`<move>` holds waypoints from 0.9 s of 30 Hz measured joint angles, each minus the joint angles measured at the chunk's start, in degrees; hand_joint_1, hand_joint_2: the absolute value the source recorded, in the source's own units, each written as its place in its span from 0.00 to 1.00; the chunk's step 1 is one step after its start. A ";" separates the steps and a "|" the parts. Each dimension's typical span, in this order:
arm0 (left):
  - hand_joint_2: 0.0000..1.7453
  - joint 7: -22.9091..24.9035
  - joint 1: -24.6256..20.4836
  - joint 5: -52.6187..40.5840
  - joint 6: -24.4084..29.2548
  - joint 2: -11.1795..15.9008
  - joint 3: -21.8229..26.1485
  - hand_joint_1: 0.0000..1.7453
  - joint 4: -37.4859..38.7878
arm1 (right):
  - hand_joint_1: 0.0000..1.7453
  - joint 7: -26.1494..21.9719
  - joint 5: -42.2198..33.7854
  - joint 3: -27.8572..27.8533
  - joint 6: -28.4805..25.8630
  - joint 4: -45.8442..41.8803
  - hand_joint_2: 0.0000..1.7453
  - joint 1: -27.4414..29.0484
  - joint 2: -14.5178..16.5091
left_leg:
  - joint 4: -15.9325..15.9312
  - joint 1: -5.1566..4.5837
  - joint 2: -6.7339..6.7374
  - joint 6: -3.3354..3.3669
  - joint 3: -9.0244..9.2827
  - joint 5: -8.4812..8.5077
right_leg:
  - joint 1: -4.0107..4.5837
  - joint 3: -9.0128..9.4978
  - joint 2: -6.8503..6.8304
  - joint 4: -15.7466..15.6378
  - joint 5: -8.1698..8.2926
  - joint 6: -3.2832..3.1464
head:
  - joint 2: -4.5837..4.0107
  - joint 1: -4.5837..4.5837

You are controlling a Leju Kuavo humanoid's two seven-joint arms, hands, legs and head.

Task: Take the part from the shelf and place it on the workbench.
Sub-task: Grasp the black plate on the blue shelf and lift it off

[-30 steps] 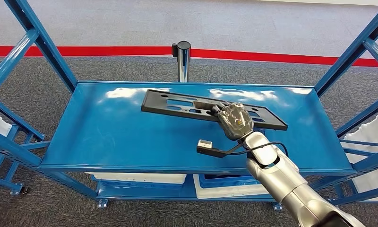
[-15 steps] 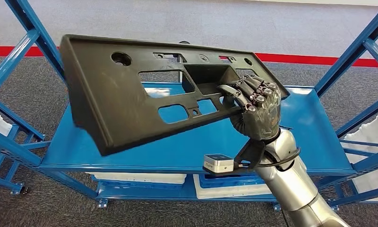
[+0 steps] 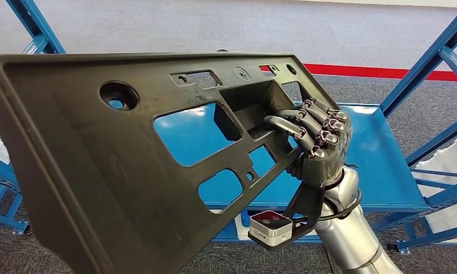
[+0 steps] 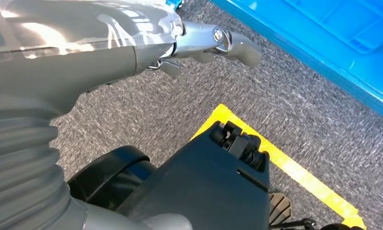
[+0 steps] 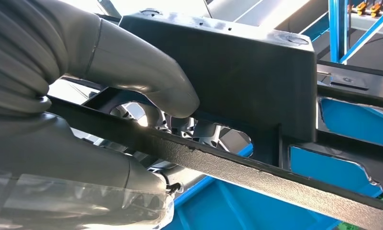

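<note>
We see black part (image 3: pixel 117 165) lifted clear of blue shelf (image 3: pixel 380 154), tilted, close to head camera. Right hand (image 3: pixel 317 145) grips it, fingers hooked through cutout, thumb pressing rim. Since half second ago, part risen nearer, larger in frame. Left hand (image 4: pixel 213 43) hangs over grey carpet (image 4: pixel 295 105); we cannot tell its fingers. Red floor line (image 3: pixel 380 72) beyond shelf.
</note>
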 joint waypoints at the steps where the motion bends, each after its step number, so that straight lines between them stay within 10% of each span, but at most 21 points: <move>1: 1.00 0.25 -0.01 -0.47 -0.24 0.13 0.05 0.00 0.00 | 1.00 -0.14 -0.26 0.01 0.00 -0.07 1.00 -0.03 0.10 | 0.00 0.00 0.00 0.00 0.00 0.00 | 0.00 0.00 0.00 0.00 0.00 0.00 | 0.00 0.00; 11: 1.00 12.72 -1.05 -3.94 1.41 0.25 -0.46 0.00 -0.02 | 1.00 0.93 -2.34 0.79 0.03 -0.69 1.00 0.45 0.37 | 0.00 0.00 0.01 0.00 0.01 0.00 | 0.00 0.01 0.00 0.00 0.00 0.00 | 0.00 -0.02; 24: 1.00 16.10 -1.02 -6.18 0.15 0.98 -0.93 0.00 -0.04 | 1.00 2.37 -12.21 3.71 0.10 -0.76 1.00 3.66 -2.07 | -0.05 -0.41 -0.13 0.54 0.01 -0.19 | -0.34 0.29 -0.09 -0.25 0.13 0.42 | 0.00 -0.27; 27: 1.00 16.79 -1.03 -6.41 0.19 1.46 -0.93 0.00 -0.04 | 1.00 1.36 -13.46 3.88 0.08 -0.77 1.00 4.81 -2.09 | -0.88 0.15 -0.31 1.03 0.49 0.38 | -0.47 -0.78 2.07 2.86 -2.55 0.47 | 0.00 -0.05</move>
